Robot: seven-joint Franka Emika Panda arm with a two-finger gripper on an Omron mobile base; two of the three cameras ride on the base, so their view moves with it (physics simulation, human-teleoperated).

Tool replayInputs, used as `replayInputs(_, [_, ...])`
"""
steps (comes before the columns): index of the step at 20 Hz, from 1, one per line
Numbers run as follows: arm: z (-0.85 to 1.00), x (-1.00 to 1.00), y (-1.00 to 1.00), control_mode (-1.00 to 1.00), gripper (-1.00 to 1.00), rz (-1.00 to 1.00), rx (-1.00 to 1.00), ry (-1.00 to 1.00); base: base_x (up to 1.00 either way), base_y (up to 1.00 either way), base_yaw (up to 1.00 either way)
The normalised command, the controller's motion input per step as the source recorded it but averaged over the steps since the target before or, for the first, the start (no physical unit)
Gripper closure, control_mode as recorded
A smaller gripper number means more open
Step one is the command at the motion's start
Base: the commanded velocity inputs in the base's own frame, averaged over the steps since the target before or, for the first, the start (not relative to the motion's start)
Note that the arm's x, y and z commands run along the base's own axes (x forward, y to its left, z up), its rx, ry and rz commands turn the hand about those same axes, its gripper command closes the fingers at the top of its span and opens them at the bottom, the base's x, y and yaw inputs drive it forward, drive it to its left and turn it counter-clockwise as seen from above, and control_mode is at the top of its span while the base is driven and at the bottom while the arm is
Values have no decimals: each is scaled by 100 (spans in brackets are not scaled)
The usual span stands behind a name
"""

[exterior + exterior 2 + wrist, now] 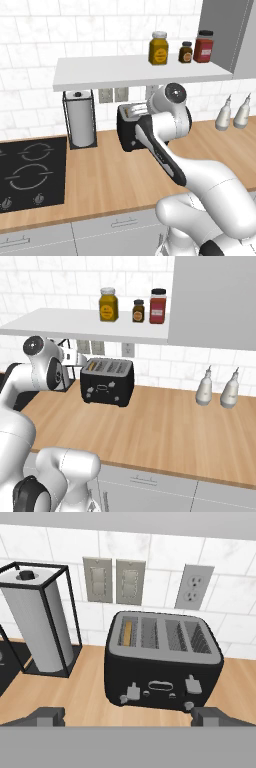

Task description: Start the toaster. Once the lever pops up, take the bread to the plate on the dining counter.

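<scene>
The black toaster [162, 662] stands on the wood counter [165, 431] against the tiled wall. It also appears in the right base view [107, 381] and, partly behind my arm, in the left base view [129, 131]. A tan slice of bread [128, 633] sits down in its leftmost slot. Two pale levers show on its front, the left lever [132, 691] and the right lever [193, 685]. My gripper [129, 717] hangs open a short way in front of the toaster, above the level of its top, holding nothing. The plate and the dining counter are out of view.
A paper towel roll [80, 120] in a black wire holder stands left of the toaster. A black cooktop [30, 170] lies further left. A white shelf [140, 70] with three jars hangs above the toaster. Two white bottles [217, 387] stand at the right.
</scene>
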Motion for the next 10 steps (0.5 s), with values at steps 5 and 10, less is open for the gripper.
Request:
replayInputs(5, [0, 0, 0, -100, -100, 0, 0, 0, 0, 0, 0])
replayInputs(10, [0, 0, 0, -100, -100, 0, 0, 0, 0, 0, 0])
